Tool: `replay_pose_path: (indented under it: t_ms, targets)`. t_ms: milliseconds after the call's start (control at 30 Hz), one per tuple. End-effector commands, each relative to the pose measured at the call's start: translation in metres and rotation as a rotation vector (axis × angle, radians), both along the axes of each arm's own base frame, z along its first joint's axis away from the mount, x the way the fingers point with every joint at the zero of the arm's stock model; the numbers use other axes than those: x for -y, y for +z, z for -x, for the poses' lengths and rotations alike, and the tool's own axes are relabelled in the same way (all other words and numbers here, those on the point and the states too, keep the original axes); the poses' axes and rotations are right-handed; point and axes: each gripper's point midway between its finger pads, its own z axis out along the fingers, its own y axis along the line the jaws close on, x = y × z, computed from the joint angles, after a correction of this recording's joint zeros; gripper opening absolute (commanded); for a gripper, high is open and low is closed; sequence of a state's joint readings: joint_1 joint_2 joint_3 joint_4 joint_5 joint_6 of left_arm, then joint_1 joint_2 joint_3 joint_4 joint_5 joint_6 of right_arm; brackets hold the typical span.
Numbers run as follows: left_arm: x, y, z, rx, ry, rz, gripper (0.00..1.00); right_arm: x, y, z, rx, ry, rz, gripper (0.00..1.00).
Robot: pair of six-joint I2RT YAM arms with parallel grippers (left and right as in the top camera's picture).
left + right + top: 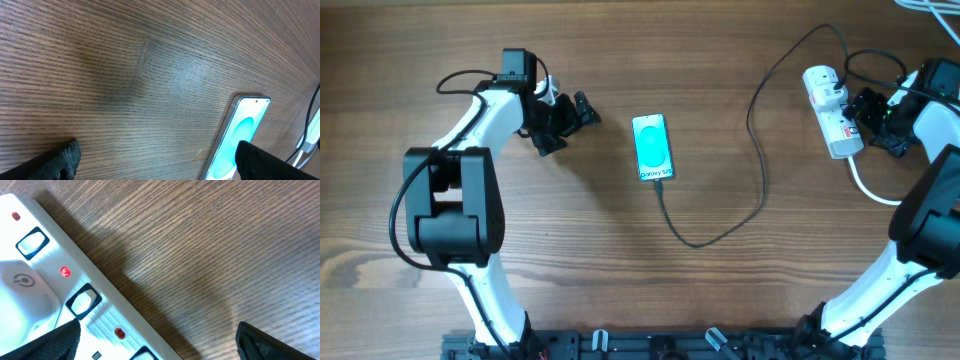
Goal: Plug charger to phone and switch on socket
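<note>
1. Found the left gripper [568,126] spread wide and holding nothing, over the bare worktop [620,260].
2. Saw in its wrist view both fingers [55,161] far apart, with wood grain and part of the phone between them.
3. Noted the phone [653,148] lying flat ahead of this gripper and apart from it, cyan screen up.
4. Traced the charger [760,150] from the phone's lower edge through a wide loop to a white plug [819,80] seated in the socket [832,125].
5. Found the right gripper [873,122] also opened wide and empty, just beside the socket and not closed on it.
6. Saw in the right wrist view the socket running past the left-hand finger, with three red marks [65,271], the middle one brighter.
7. Could not tell whether that finger touched the socket.
</note>
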State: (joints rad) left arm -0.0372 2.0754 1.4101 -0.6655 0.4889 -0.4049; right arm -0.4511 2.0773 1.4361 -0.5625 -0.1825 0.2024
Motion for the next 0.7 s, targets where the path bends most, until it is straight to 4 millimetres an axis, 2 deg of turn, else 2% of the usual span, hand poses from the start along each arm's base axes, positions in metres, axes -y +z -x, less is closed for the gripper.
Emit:
replay_pose_path:
  t_ms: [0, 100, 233, 667]
  targets:
    - [-0.005, -0.009, 0.004, -0.023, 0.006, -0.016, 1.00, -0.004, 0.021, -0.005, 0.051, 0.071, 0.006, 1.00]
    - [-0.005, -0.009, 0.004, -0.023, 0.006, -0.016, 1.00, -0.022, 0.023, -0.008, 0.077, 0.187, -0.026, 1.00]
    - [-0.005, -0.009, 0.004, -0.023, 0.006, -0.016, 1.00, -0.032, 0.020, -0.004, 0.047, 0.201, -0.042, 1.00]
    - [-0.005, -0.009, 0.004, -0.023, 0.006, -0.016, 1.00, -0.025, 0.025, -0.018, 0.100, 0.202, 0.003, 1.00]
